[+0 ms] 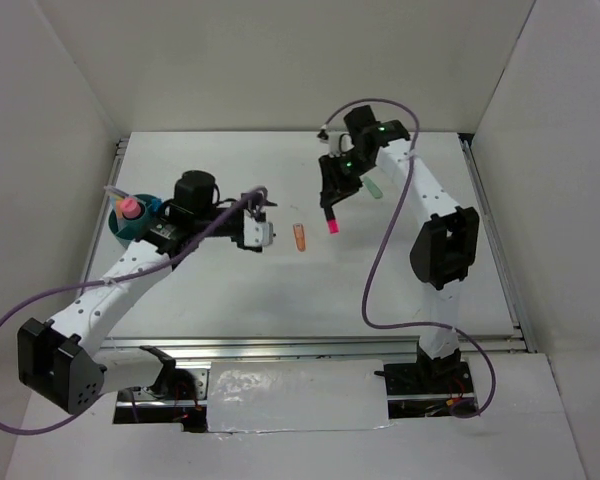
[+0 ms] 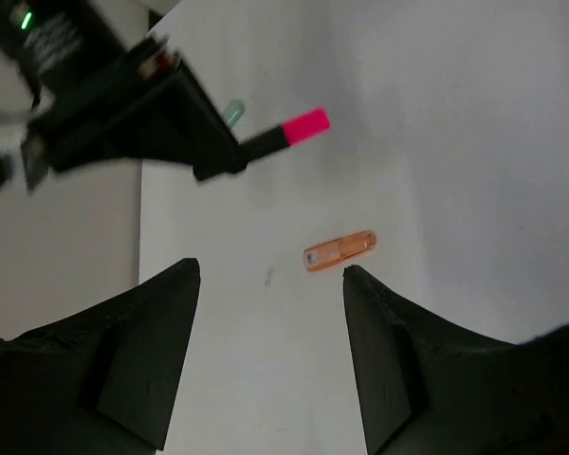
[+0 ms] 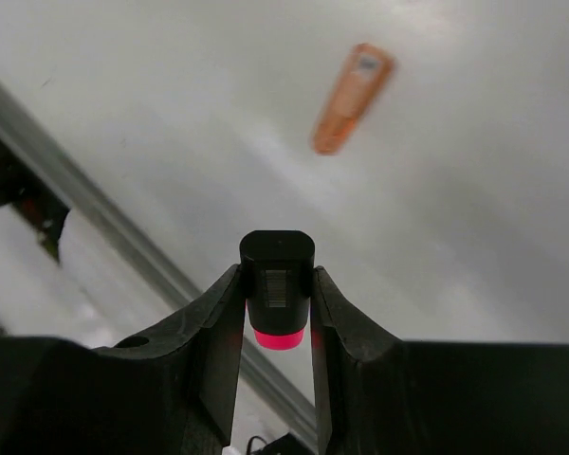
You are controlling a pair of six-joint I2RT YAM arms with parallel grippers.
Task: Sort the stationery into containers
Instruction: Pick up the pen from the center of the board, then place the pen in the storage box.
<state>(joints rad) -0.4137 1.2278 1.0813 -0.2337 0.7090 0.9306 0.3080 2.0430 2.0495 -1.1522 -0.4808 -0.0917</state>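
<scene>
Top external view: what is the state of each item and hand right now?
Right hand: shut on the pink marker.
Left hand: open, empty.
Orange marker: lying flat on the table, free.
Green marker: lying on the table, partly hidden.
Teal tub: upright, pink-capped tube standing inside.

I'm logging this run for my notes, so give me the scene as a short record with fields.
left gripper: open, empty, translucent orange pen just ahead
right gripper: shut on a black marker with a pink end
loose on white table: the orange pen; a pale green pen
round teal plastic tub: far left, holding a pink-capped tube
</scene>
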